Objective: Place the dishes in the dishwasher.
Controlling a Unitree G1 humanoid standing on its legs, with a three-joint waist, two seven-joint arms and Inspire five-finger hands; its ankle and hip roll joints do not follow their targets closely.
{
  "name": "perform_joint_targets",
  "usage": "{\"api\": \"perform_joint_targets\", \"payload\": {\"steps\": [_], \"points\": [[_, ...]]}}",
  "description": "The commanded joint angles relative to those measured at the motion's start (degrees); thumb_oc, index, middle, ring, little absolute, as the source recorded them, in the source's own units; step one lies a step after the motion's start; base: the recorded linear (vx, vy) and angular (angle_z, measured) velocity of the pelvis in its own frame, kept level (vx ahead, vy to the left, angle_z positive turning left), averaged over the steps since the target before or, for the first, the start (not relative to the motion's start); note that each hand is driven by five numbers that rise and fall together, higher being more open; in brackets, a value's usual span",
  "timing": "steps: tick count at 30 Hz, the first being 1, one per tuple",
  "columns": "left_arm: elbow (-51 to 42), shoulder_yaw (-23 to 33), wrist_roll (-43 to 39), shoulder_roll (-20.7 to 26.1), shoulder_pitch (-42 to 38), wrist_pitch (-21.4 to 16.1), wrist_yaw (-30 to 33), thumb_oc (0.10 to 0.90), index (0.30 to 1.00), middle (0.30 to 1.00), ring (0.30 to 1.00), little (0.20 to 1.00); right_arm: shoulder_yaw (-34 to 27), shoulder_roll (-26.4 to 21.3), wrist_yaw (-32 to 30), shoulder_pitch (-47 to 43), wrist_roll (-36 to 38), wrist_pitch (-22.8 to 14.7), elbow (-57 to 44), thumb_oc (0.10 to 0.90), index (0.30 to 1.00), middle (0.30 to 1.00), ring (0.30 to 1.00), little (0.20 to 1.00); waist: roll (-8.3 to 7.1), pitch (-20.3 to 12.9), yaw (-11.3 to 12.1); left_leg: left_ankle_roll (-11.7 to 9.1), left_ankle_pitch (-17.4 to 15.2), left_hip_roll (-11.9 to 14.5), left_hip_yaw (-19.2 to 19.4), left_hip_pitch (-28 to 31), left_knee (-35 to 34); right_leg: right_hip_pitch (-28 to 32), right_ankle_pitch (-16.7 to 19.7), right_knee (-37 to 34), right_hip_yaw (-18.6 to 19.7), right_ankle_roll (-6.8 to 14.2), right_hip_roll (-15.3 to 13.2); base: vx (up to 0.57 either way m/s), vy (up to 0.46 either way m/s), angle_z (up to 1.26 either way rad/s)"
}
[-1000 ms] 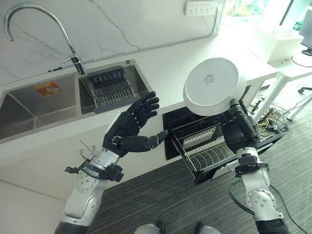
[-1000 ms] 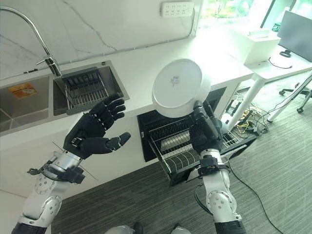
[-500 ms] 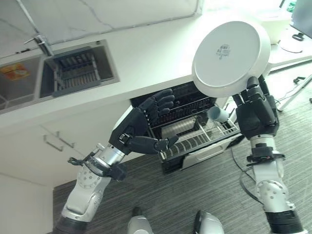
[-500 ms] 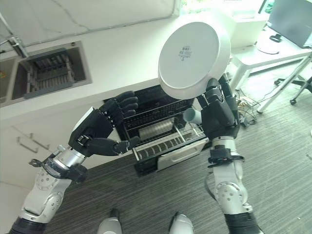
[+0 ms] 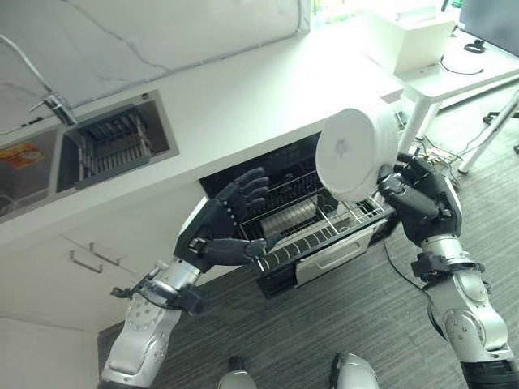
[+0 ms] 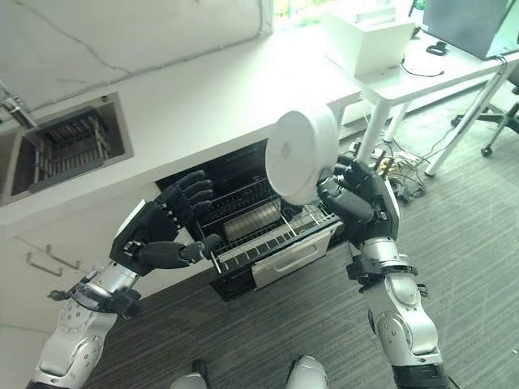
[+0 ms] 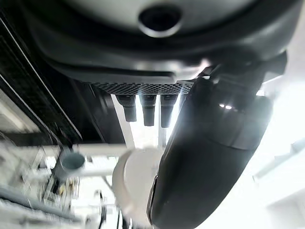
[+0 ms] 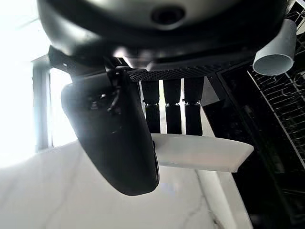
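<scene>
My left hand (image 5: 220,229) hangs in front of the open dishwasher (image 5: 268,174), fingers loosely spread and thumb out, holding nothing, just beside the front rail of the pulled-out rack (image 5: 320,231). The rack looks mostly bare; I can make out a small grey cup (image 8: 275,51) in it near its right end, so I judge the loading has barely begun. The white plate (image 5: 355,154) is not in yet: my right hand (image 5: 418,203) pinches its lower edge between thumb and fingers and holds it on edge above the rack's right end, its underside turned toward me. It is round, plain white and glossy, with a raised rim and a small mark at its centre. What is left is to lower it between the wires and let go.
</scene>
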Motion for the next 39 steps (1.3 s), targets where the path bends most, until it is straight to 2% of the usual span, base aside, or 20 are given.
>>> {"api": "perform_joint_targets", "payload": {"steps": [1, 6, 11, 19, 24, 26, 39], "points": [[-3.93, 4.35, -1.56, 1.0, -2.17, -5.48, 5.06, 0.8, 0.9, 0.9, 0.9, 0.9, -4.0, -0.42, 4.05, -6.8, -5.75, -6.18, -4.52, 0.4, 0.3, 0.3, 0.3, 0.3, -4.64, -4.77, 0.98, 2.51, -9.93, -1.09, -1.86, -2.35, 7.55, 9.34, 1.07, -10.65, -3.34, 5.64, -2.04, 0.0, 0.031, 0.11], [-1.72, 5.79, -0.65, 0.36, 0.02, -6.63, 6.83, 0.8, 0.9, 0.9, 0.9, 0.9, -3.26, -2.94, 5.08, -7.01, -12.18, -6.79, -3.1, 0.4, 0.3, 0.3, 0.3, 0.3, -5.56, -4.38, 2.29, 2.82, -10.1, -1.96, -3.05, -2.54, 7.55, 9.67, 1.21, -10.65, -3.89, 5.84, -2.46, 0.01, 0.025, 0.12], [-1.25, 6.46, -1.36, 0.23, 0.28, -5.65, 6.57, 0.8, 0.9, 0.9, 0.9, 0.9, -2.22, -3.48, 4.72, -6.95, -16.52, -7.7, -1.26, 0.4, 0.3, 0.3, 0.3, 0.3, -6.06, -4.0, 3.34, 3.05, -10.15, -2.6, -4.01, -2.81, 7.55, 10.3, 1.35, -10.65, -4.56, 6.34, -3.02, 0.02, 0.009, 0.11], [-0.8, 6.14, -1.85, 1.1, 0.49, -4.9, 6.4, 0.8, 0.9, 0.9, 0.9, 0.9, 0.47, -6.07, 2.64, -8.59, -26.08, -9.39, 3.41, 0.4, 0.3, 0.3, 0.3, 0.3, -6.38, -3.56, 5.19, 3.23, -10.12, -3.17, -5.42, -3.13, 7.55, 11.44, 1.19, -10.65, -5.54, 6.85, -3.58, 0.04, 0.006, 0.06], [-1.11, 6.31, -2.11, 1.15, 1.37, -4.9, 5.76, 0.8, 0.9, 0.9, 0.9, 0.9, 1.51, -7.78, 2.36, -8.99, -28.54, -9.33, 5.99, 0.4, 0.3, 0.3, 0.3, 0.3, -6.53, -3.34, 6.04, 3.25, -9.95, -3.29, -6.05, -3.38, 7.55, 12.04, 1.08, -10.65, -6.06, 6.94, -3.7, 0.04, -0.006, 0.11], [-0.91, 6.58, -2.47, 1.38, 1.91, -5.1, 5.31, 0.8, 0.9, 0.9, 0.9, 0.9, 2.42, -8.83, 1.7, -8.97, -32.54, -9.95, 8.11, 0.4, 0.3, 0.3, 0.3, 0.3, -6.63, -3.23, 6.56, 3.24, -9.79, -3.44, -6.58, -3.62, 7.55, 12.43, 0.95, -10.65, -6.43, 7.02, -3.71, 0.05, -0.006, 0.07], [-1.19, 5.05, -2.64, 2.76, 2.46, -4.66, 3.77, 0.8, 0.9, 0.9, 0.9, 0.9, 8.86, -10.06, -1.16, -12.76, -37.48, -9.53, 18.03, 0.4, 0.3, 0.3, 0.3, 0.3, -6.74, -2.43, 9.59, 3.37, -9.49, -4.21, -8.97, -4.03, 7.55, 13.99, 0.75, -10.65, -7.98, 7.4, -3.93, 0.05, -0.009, 0.09]]}}
